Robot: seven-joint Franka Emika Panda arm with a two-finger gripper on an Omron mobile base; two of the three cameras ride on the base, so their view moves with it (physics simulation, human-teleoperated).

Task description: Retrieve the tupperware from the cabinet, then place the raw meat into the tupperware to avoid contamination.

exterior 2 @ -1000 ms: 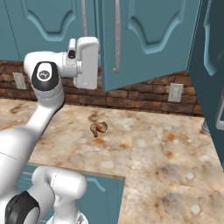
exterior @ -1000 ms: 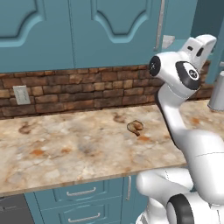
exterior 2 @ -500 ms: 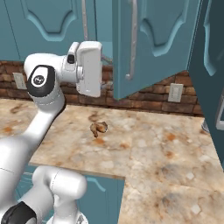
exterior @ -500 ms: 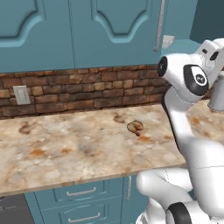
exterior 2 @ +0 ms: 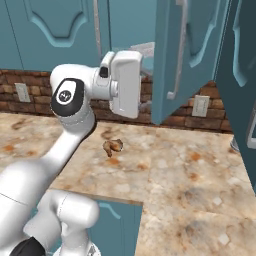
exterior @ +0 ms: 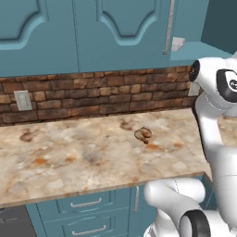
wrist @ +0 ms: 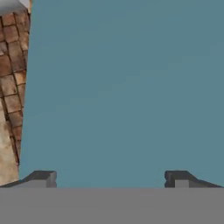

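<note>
Cabinet [exterior 2: 187,55] door ajar; gripper [wrist: 111,177], jaws apart, faces its panel. Next, likely push the door further open.

A white robot arm [exterior 2: 75,100] reaches toward a teal cabinet [exterior 2: 187,55] with its door swung open; raw meat [exterior 2: 113,146] lies on the marble counter [exterior 2: 190,185].
</note>
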